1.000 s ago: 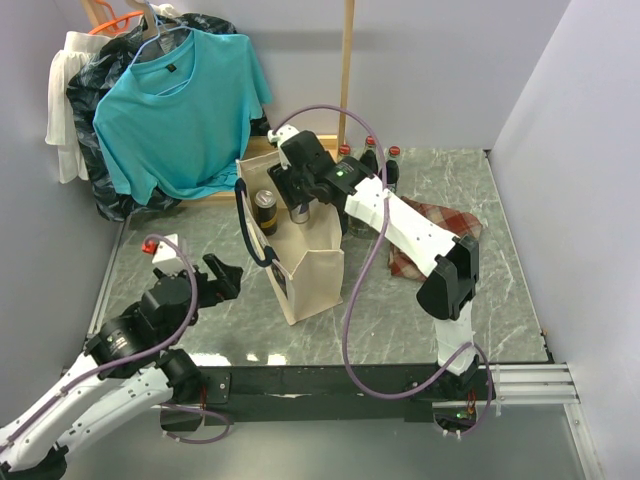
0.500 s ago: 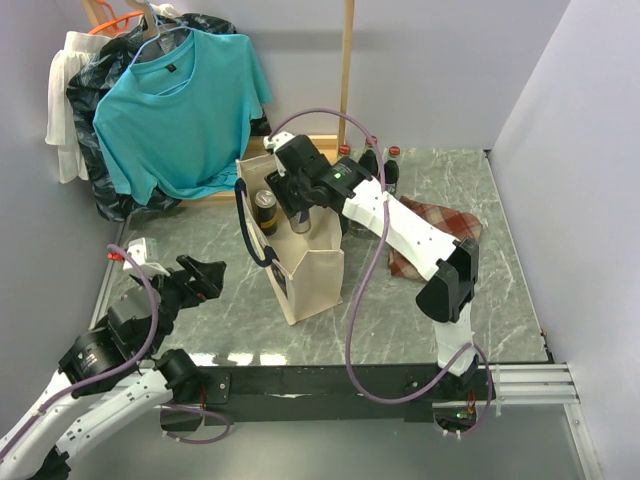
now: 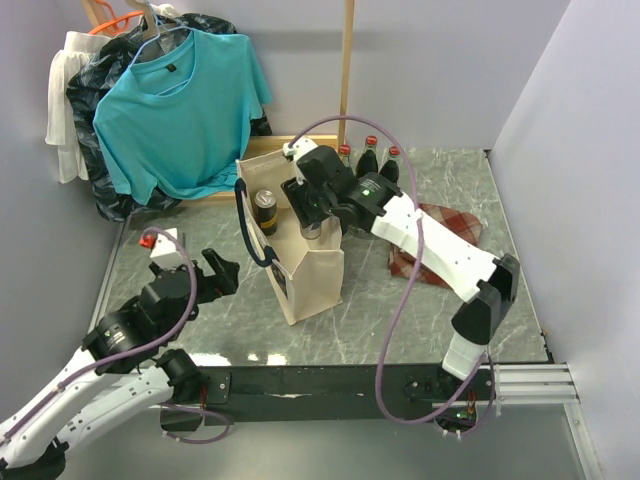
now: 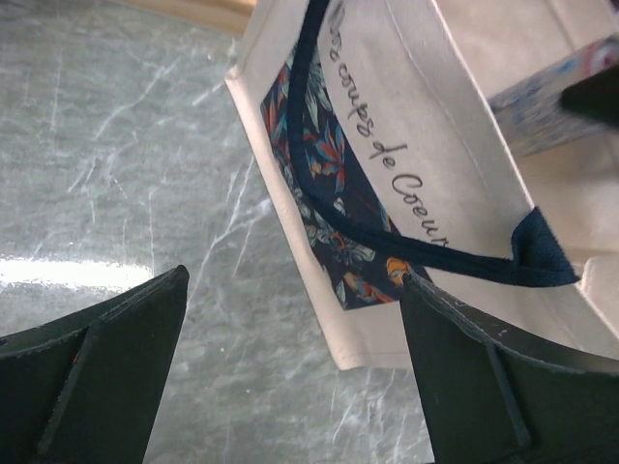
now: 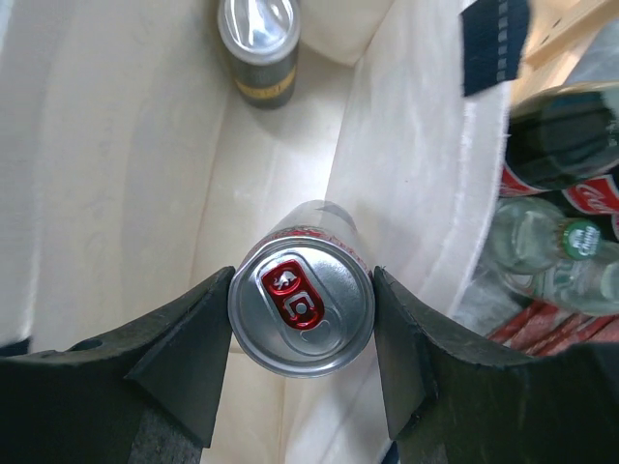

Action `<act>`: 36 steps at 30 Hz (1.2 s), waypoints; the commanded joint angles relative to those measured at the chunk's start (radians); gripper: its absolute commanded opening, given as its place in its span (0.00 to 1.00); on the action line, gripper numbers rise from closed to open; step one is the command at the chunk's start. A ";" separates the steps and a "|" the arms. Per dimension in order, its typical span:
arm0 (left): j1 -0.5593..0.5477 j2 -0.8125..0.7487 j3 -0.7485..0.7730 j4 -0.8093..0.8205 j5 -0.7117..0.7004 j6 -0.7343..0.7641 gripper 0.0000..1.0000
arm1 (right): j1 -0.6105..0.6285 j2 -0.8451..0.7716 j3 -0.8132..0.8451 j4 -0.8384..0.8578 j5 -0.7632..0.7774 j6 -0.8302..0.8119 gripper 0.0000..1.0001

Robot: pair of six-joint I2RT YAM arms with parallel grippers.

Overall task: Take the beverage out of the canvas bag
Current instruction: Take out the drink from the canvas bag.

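Observation:
The canvas bag (image 3: 305,272) stands upright mid-table, cream with navy handles (image 4: 416,253). My right gripper (image 3: 311,212) reaches into its open top and is shut on a beverage, a silver can with a red tab (image 5: 302,302); both fingers press its sides, and it is held close to the bag's right wall (image 5: 411,164). A second, dark can (image 5: 259,43) stands deeper in the bag, also seen from above (image 3: 264,207). My left gripper (image 3: 222,275) hangs open left of the bag, well above the table, with the bag untouched.
Several red-capped bottles (image 3: 368,158) stand behind the bag, close to its right wall (image 5: 561,145). A red plaid cloth (image 3: 440,225) lies at the right. A teal shirt (image 3: 180,100) hangs on a wooden rack (image 3: 347,70) at the back left.
The right arm's elbow has swung right and the gripper with the can shifted slightly right over the bag. The left arm dipped toward the left and came back beside the bag.

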 commanded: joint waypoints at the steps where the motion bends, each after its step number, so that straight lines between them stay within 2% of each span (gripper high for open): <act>1: -0.004 0.003 0.012 0.020 0.045 0.023 0.96 | 0.010 -0.094 -0.004 0.138 0.014 0.001 0.00; 12: -0.004 -0.181 -0.007 0.016 -0.006 -0.016 0.96 | 0.063 -0.169 -0.039 0.177 0.068 0.021 0.00; 24: -0.004 -0.148 0.001 0.010 0.011 -0.015 0.96 | 0.084 -0.161 0.037 0.140 0.083 0.014 0.00; 36: -0.004 -0.192 -0.002 0.004 0.002 -0.026 0.96 | 0.107 -0.178 0.048 0.152 0.103 -0.005 0.00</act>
